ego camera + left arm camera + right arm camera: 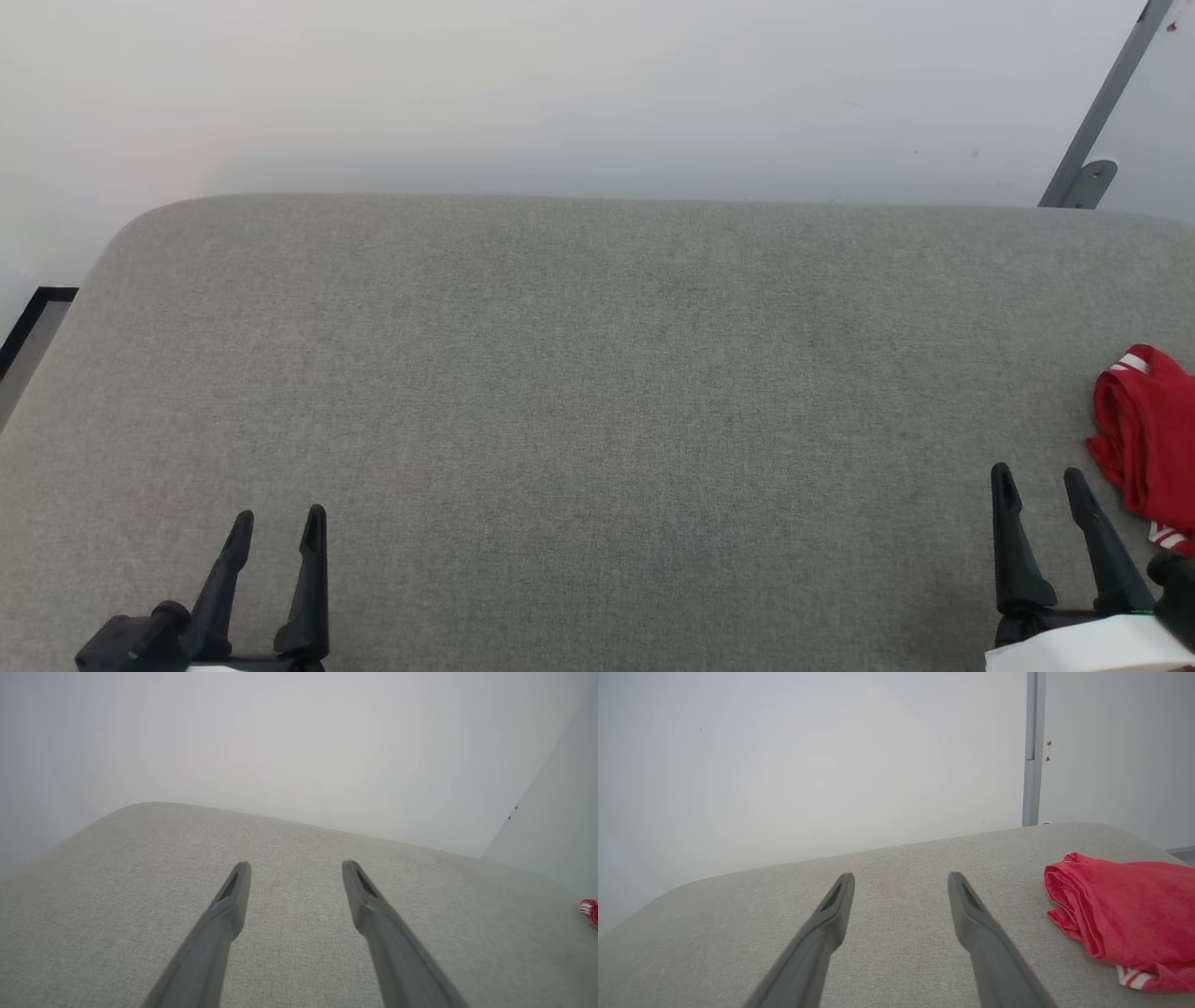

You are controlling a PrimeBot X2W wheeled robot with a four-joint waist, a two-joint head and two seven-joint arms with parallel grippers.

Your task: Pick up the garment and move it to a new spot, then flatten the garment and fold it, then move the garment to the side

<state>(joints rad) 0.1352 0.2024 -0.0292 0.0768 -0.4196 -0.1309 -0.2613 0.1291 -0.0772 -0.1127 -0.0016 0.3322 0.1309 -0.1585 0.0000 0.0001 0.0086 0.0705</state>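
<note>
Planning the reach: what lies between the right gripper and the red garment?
Nothing. The stretch between the right gripper and the garment is bare grey cushion, clearest in the right wrist view.

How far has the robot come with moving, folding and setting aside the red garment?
Done, it seems: pick up, move, flatten, fold, set aside; the garment lies folded in layers at the right edge of the grey surface. In hand: nothing; the left gripper and the right gripper rest with jaws open, apart from it. Left, it seems: nothing.
</note>
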